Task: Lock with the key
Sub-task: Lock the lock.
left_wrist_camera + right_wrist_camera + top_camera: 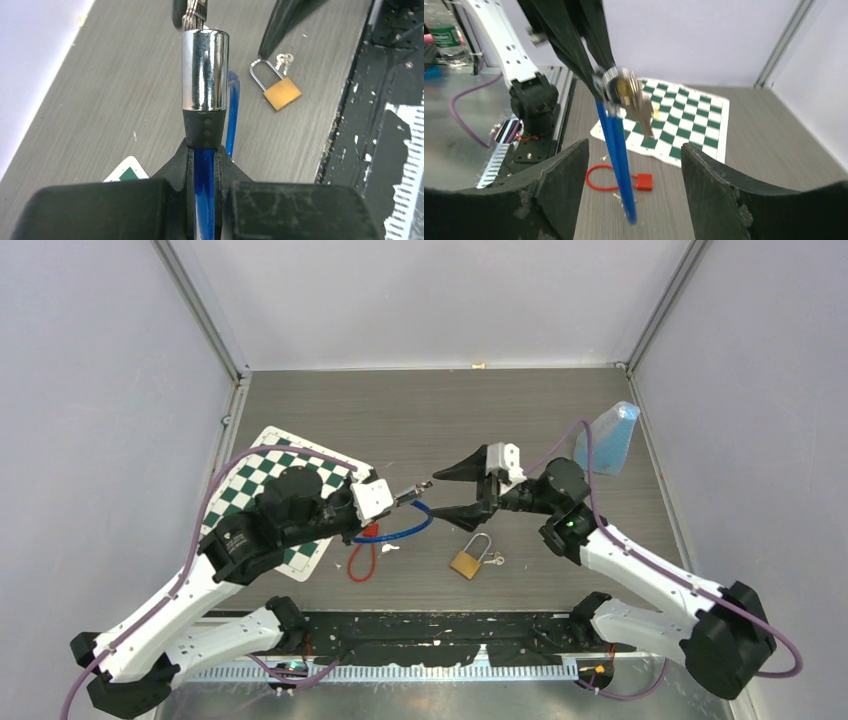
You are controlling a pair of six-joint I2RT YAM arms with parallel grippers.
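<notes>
Left tool (204,152) pinches the blue cable lock (205,70) below its chrome barrel, raised over the worktop (400,410), a key (641,107) in the barrel's end. Right tool (438,495) stands spread, tips just beside that key. Three locks are in view: the blue one, one brass padlock (466,562) and one red lock (360,560); one chessboard (250,480). Only the right wrist view shows a bottle (444,37), label unreadable.
</notes>
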